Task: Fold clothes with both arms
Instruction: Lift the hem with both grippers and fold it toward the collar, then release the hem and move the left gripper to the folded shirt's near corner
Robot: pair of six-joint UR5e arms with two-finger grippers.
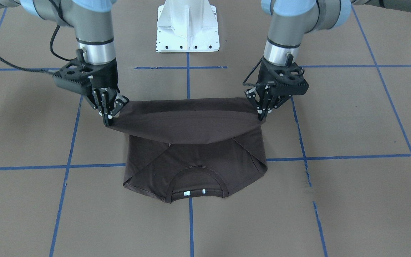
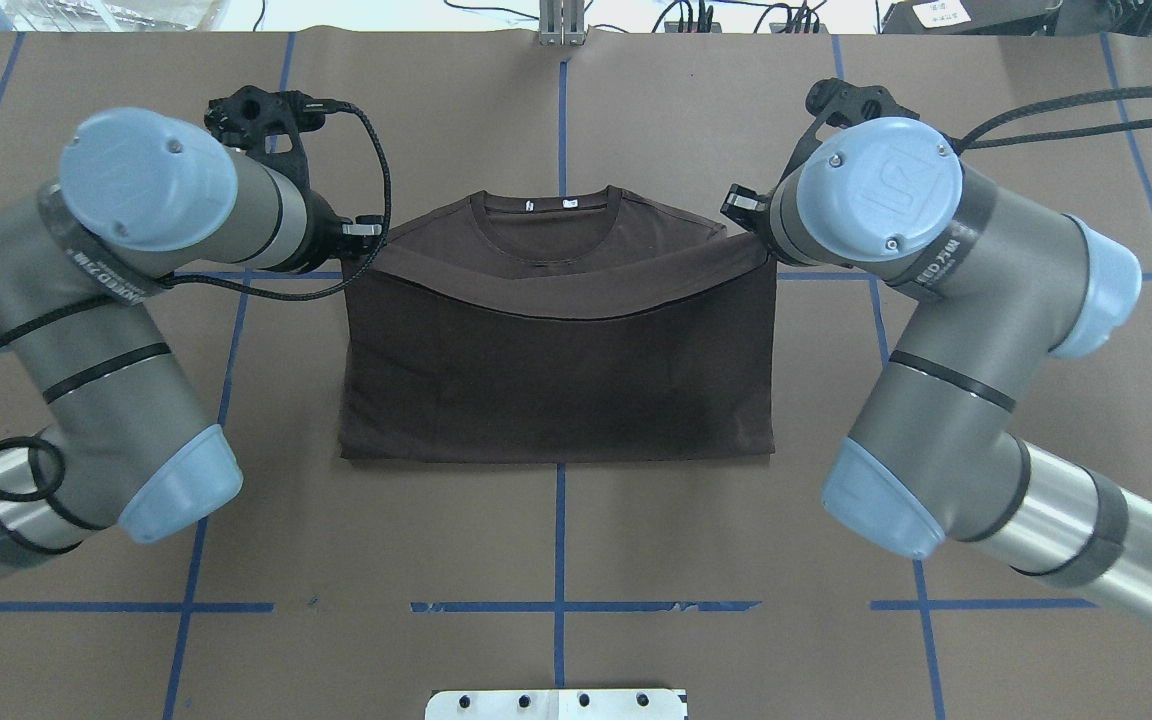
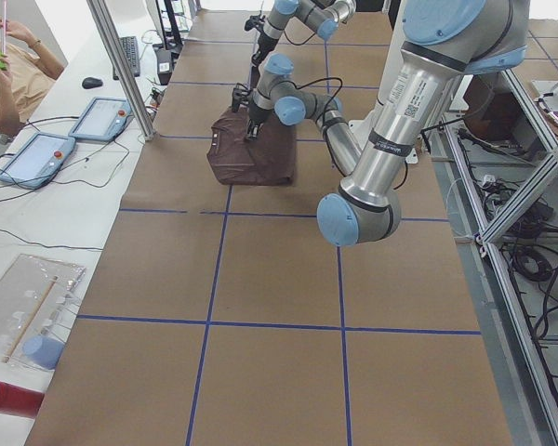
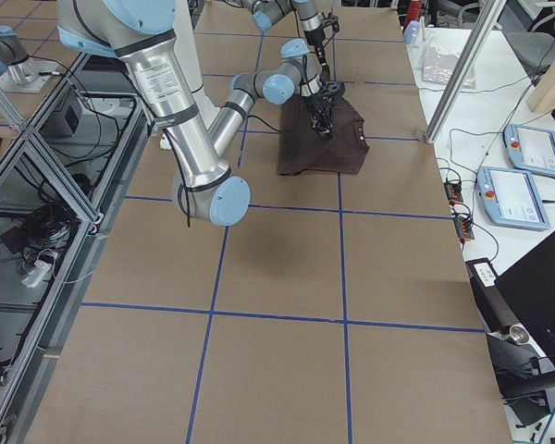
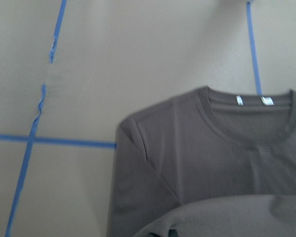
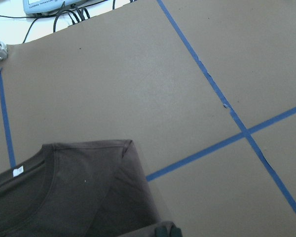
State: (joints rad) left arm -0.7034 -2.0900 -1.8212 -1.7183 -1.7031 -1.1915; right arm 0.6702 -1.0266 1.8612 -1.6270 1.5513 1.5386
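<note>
The dark brown T-shirt lies on the brown table with its sleeves folded in. Its ribbed collar and white neck tags lie on the side away from the robot. My left gripper is shut on one corner of the hem. My right gripper is shut on the other corner. Both hold the hem edge lifted, stretched between them and sagging over the shirt's middle. In the overhead view the lifted layer covers most of the shirt below the collar. The left wrist view and the right wrist view show the collar end.
The white pedestal base stands behind the shirt. Blue tape lines grid the table. Tablets and a person are beside the table's far edge. A red cylinder lies off the table's corner.
</note>
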